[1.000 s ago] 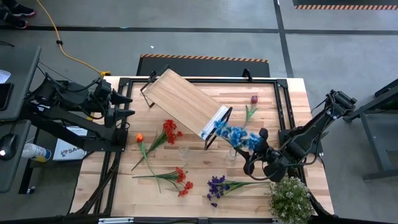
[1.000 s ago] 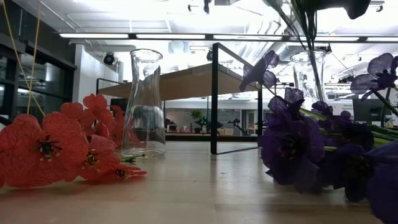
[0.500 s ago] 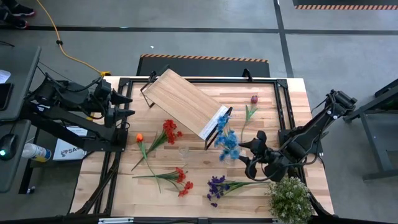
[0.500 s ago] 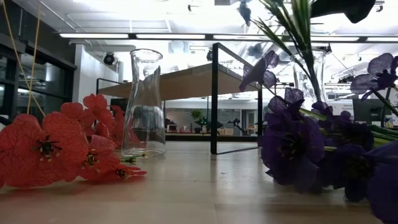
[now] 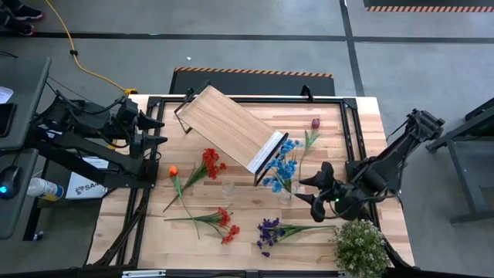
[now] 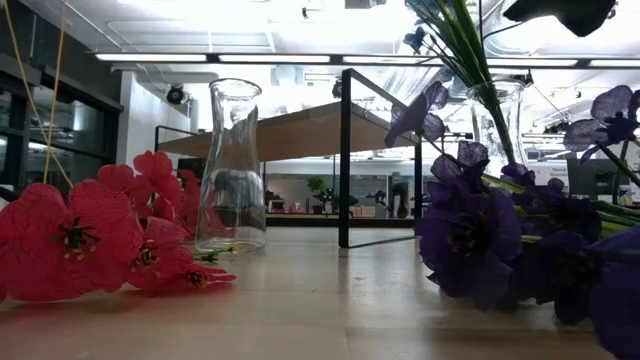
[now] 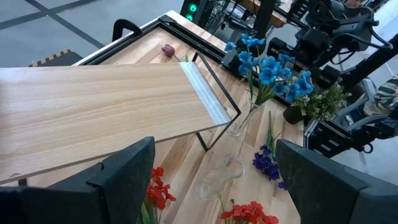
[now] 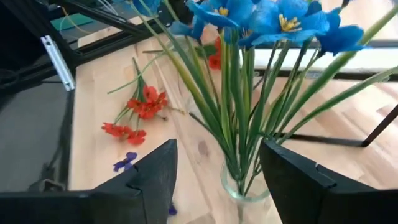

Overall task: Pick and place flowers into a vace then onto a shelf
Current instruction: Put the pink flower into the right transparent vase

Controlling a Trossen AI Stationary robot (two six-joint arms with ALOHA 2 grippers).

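The right gripper (image 5: pixel 309 188) hangs partly open, holding nothing, just beside the blue flowers (image 5: pixel 281 164), whose stems stand in a clear vase (image 8: pixel 244 185) near the shelf's black frame end. The shelf (image 5: pixel 229 127) lies slanted across the table (image 5: pixel 355 123). Red flowers (image 5: pixel 210 163) (and purple ones (image 5: pixel 269 232)) lie loose on the wood. The left gripper (image 7: pixel 208 177) waits open at the table's left edge.

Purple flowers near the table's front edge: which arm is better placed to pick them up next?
The right. Its tool hangs partly open beside the vase holding the blue flowers, close to the purple flowers. The left tool waits off the table's left edge, farther away.
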